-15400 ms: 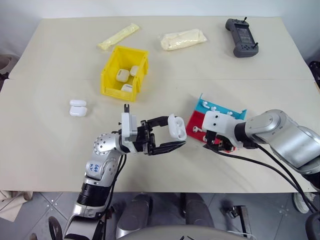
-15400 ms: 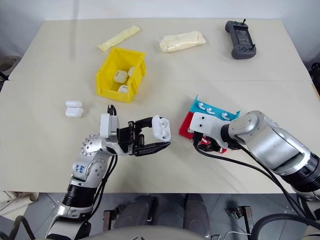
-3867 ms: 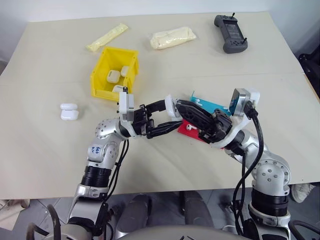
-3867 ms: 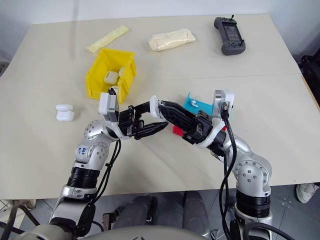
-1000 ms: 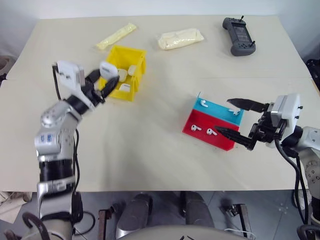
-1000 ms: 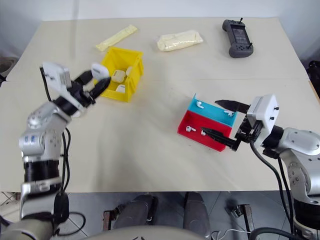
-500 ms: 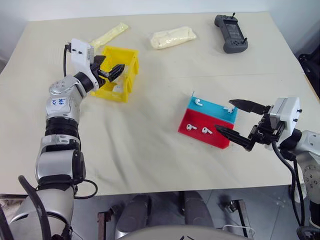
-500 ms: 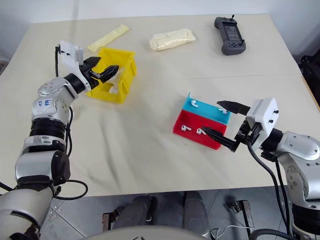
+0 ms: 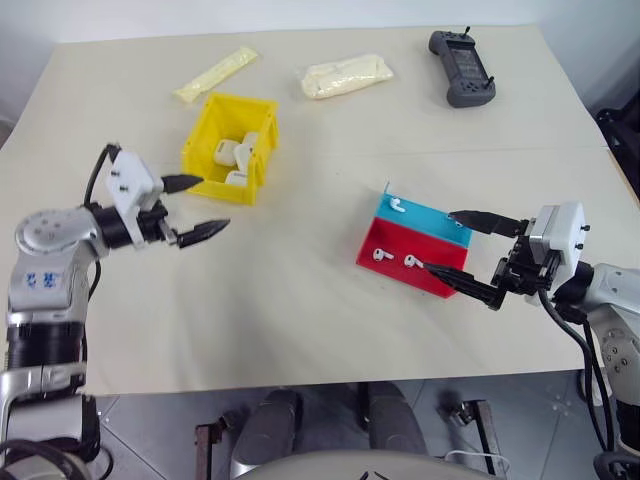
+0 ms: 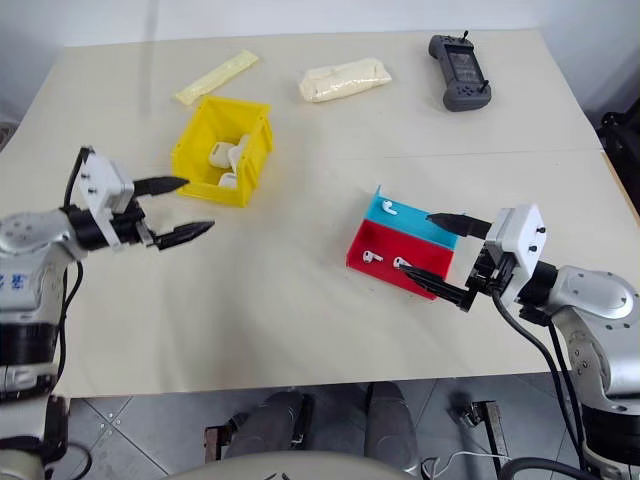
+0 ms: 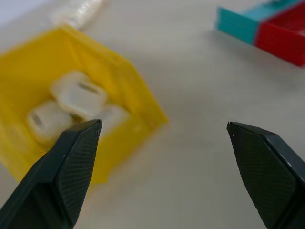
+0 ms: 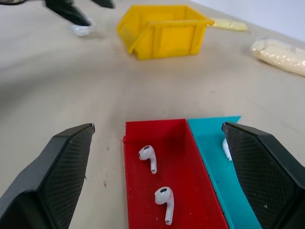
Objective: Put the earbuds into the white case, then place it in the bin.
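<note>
The yellow bin (image 9: 228, 160) stands at the table's back left with several white cases (image 9: 234, 154) lying in it, closed. My left gripper (image 9: 196, 206) hangs open and empty just in front of the bin, on its left side; the left wrist view looks between its fingers (image 11: 71, 162) at the cases (image 11: 78, 95). Four loose earbuds (image 9: 409, 261) lie in the red-and-blue tray (image 9: 440, 278): two in the red half (image 12: 148, 156), two in the blue half (image 9: 397, 205). My right gripper (image 9: 440, 242) stands open and empty at the tray's right side.
A dark handheld controller (image 9: 460, 65) lies at the back right. Two cream plastic packets (image 9: 345, 73) (image 9: 213, 72) lie behind the bin. A small white object (image 12: 81, 29) rests on the table under my left gripper.
My left gripper carried a white case to the bin, opened over it, and has pulled back toward the near left, empty. The right gripper has stayed by the tray.
</note>
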Motion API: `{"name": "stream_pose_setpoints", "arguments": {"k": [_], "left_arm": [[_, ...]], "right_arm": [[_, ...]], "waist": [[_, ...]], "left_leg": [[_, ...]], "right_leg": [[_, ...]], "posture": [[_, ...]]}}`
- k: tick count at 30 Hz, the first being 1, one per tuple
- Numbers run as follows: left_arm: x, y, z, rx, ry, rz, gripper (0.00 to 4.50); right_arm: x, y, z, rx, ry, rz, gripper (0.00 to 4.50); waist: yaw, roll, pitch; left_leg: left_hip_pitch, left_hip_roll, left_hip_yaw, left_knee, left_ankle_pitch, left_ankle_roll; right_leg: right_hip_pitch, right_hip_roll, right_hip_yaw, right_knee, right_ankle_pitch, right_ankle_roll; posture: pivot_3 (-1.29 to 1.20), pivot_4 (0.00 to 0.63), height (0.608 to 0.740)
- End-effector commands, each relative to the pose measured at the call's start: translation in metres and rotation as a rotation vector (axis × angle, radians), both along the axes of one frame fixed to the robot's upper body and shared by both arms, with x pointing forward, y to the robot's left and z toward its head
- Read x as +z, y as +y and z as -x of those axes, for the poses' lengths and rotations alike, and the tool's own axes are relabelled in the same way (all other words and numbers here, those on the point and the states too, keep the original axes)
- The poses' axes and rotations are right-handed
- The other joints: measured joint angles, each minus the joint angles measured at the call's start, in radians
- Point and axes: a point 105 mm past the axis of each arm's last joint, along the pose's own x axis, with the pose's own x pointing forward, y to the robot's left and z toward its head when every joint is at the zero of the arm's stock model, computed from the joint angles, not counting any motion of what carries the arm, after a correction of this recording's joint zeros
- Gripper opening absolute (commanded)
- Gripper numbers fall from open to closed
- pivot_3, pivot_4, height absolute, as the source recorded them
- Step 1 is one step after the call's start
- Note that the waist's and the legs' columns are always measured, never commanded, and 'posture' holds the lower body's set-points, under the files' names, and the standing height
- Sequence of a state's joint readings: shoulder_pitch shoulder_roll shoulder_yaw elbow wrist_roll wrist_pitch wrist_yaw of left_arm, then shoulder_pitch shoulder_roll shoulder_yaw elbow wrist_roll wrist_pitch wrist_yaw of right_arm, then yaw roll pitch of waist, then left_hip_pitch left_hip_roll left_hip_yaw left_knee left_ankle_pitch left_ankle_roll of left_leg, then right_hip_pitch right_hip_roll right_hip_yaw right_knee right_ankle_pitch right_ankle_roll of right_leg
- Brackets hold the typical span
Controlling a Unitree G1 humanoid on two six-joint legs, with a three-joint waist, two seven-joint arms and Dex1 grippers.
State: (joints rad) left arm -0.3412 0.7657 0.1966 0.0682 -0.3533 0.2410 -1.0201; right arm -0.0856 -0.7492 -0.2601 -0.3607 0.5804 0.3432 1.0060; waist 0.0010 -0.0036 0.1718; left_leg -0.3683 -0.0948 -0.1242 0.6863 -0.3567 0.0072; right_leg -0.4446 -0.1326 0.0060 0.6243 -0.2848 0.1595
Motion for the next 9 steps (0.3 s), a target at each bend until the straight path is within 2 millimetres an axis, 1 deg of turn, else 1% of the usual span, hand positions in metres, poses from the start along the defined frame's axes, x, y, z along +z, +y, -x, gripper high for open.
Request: {"name": "stream_pose_setpoints", "arguments": {"k": [1,5,9], "left_arm": [[-0.004,-0.009,0.025,-0.067,0.014,0.009,4.47],[-0.017,-0.009,0.038,-0.058,0.019,-0.005,4.47],[-0.017,-0.012,0.037,-0.046,-0.011,-0.034,4.47]], "right_arm": [[0.004,0.0,-0.001,0.033,-0.035,0.004,4.5],[0.001,-0.004,-0.003,0.027,-0.036,0.016,4.5],[0.0,-0.004,-0.004,0.021,-0.039,0.008,4.5]], "waist": [[0.001,0.0,0.0],[0.005,0.0,0.0],[0.008,0.0,0.0]], "left_leg": [[0.0,0.0,0.0,0.0,0.0,0.0],[0.0,0.001,0.0,0.0,0.0,0.0],[0.0,0.0,0.0,0.0,0.0,0.0]], "right_leg": [[0.0,0.0,0.0,0.001,0.0,0.0],[0.0,0.001,0.0,0.0,0.0,0.0],[0.0,0.0,0.0,0.0,0.0,0.0]], "posture": [[0.0,0.15,0.74],[0.0,0.15,0.74],[0.0,0.15,0.74]]}}
